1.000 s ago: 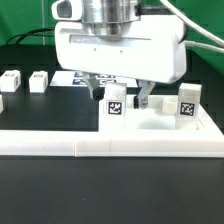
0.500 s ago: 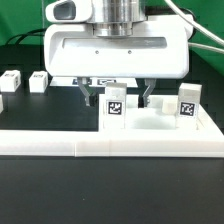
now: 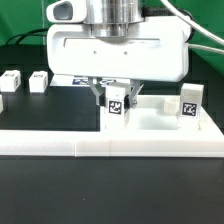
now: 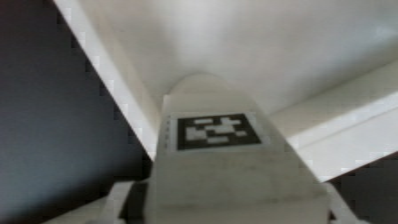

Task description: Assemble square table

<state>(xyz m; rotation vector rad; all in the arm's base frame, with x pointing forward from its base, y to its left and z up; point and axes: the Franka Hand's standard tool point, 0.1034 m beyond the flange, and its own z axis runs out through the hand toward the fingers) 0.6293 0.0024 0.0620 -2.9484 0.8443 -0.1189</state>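
Observation:
The white square slab (image 3: pixel 165 122) lies flat on the table behind the front rail. A white leg post (image 3: pixel 117 104) with a black-and-white tag stands upright on its part toward the exterior view's left. My gripper (image 3: pixel 117 96) is straight above it and shut on this post, one finger on each side. A second tagged leg post (image 3: pixel 190 101) stands on the slab toward the exterior view's right. Two small white blocks (image 3: pixel 39 80) (image 3: pixel 11 78) sit at the far left. In the wrist view the held post (image 4: pixel 217 132) fills the middle between my fingers (image 4: pixel 128 200), over the slab (image 4: pixel 222 45).
The long low white border rail (image 3: pixel 100 149) runs along the front, just before the slab. The marker board (image 3: pixel 68 80) lies flat on the black table behind my gripper. A white block (image 3: pixel 2 101) sits at the left edge.
My fingers were spread wide on either side of the leg post; they have closed in and now clamp it. The gripper body has stayed above the post.

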